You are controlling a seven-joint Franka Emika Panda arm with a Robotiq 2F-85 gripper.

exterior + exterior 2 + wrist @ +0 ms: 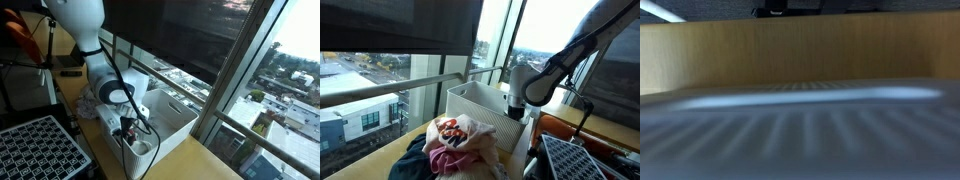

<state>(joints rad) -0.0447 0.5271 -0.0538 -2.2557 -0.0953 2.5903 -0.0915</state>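
Observation:
A white slatted laundry basket [172, 116] [478, 100] stands on a wooden table by the window. My gripper [128, 130] [516, 112] hangs low at one end of the basket, close against its rim, and its fingers look spread with nothing between them. The wrist view is blurred: the basket's slatted wall [800, 135] fills the lower half, a wooden surface [800, 50] lies behind it, and my fingers do not show there. A heap of clothes [452, 146], pink, white and dark, lies on the table beside the basket.
A black-and-white checkered board [35, 150] [585, 160] sits at the table's edge near the arm's base. Large windows [410, 70] with a metal rail run just behind the basket. Cables hang along the arm [115, 70].

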